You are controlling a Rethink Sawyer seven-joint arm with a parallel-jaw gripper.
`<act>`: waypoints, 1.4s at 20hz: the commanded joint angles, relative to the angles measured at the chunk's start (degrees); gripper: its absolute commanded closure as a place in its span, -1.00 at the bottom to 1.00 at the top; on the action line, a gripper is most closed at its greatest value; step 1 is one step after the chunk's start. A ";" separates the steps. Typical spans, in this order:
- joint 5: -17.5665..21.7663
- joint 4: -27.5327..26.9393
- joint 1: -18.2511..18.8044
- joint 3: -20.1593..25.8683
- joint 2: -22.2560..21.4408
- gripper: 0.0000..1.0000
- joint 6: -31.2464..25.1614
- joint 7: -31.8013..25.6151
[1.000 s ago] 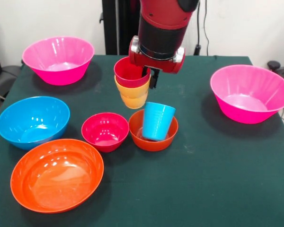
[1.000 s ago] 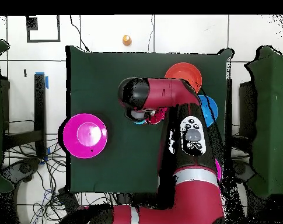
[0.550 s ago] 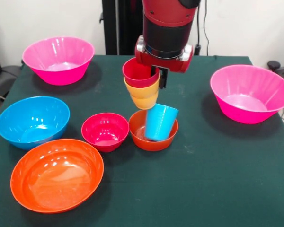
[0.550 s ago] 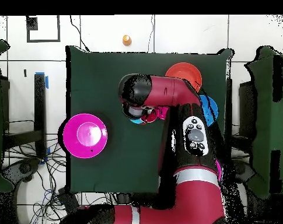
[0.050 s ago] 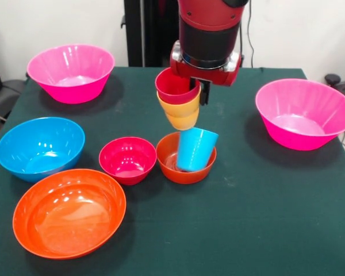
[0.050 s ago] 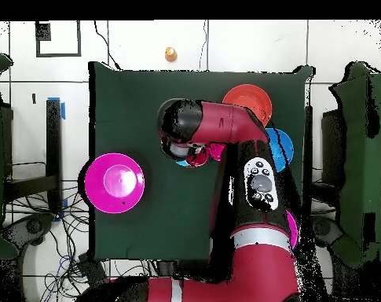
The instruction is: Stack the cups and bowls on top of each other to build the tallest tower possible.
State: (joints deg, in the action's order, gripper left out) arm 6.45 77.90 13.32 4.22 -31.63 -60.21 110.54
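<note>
Notably, no readable writing anywhere. Claw [image 5: 196, 95] visible above nested cup stack [image 5: 179, 100] it grips, lifted; one finger visible. Blue cup [image 5: 194, 149] leans in small orange bowl [image 5: 171, 171] just below claw.

Arm vertical over table ctr, claw [image 5: 199, 92] clamped.

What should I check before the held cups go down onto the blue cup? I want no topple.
1. Grip on the cup stack, red over orange over yellow: held off the table by the gripper, ok.
2. Stack nested tight: ok.
3. Blue cup upright: not ok, it leans in the small orange bowl.
4. Stack centred over the blue cup: not ok, it hangs to the picture's left of it.
5. Crimson bowl clear of the drop: ok.
6. Finger hold: ok, at the red cup's rim.
</note>
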 commanded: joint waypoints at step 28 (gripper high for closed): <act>0.27 7.84 -4.30 -2.06 3.68 1.00 9.77 3.45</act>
State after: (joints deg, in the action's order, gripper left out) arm 2.85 83.87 10.13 2.10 -29.62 -49.18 110.54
